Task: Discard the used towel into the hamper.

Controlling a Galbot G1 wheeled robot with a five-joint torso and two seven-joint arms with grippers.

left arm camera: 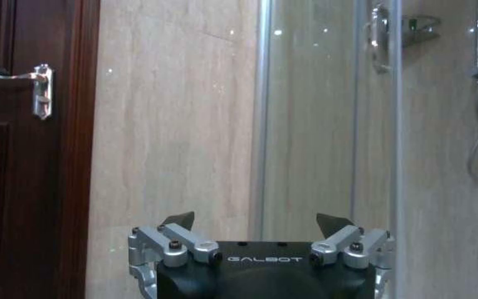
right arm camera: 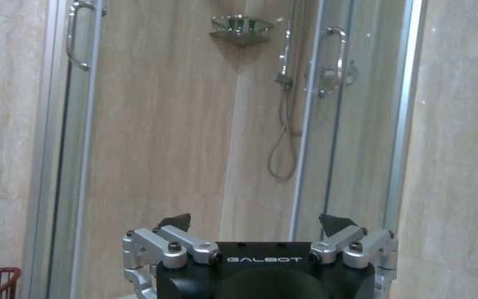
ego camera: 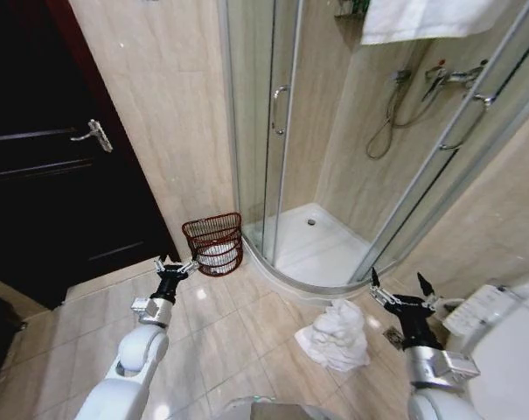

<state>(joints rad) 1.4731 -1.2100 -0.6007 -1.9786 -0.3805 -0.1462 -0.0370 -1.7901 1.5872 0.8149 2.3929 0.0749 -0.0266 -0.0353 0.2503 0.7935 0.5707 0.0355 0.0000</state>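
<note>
The towel (ego camera: 336,333) lies in a crumpled white heap on the tiled floor (ego camera: 238,337), near the curved edge of the shower (ego camera: 321,249) and close to the right hand (ego camera: 402,287). The hamper (ego camera: 214,242) stands on the floor against the wall, just beside the shower door, with something white already inside it. The left hand (ego camera: 174,268) hovers near the hamper, fingers spread open and holding nothing. The right hand is also wide open and empty, above the floor just beside the towel.

I judge the towel to be soft, limp and light, perhaps a little heavier if it is damp. It will not slip much, but it will hang down and trail when lifted. A good place to take hold is the highest fold in the middle of the heap, pinching deep so that several layers are caught together. The hamper looks light, so the towel should be dropped in from above and not pushed against its rim.
</note>
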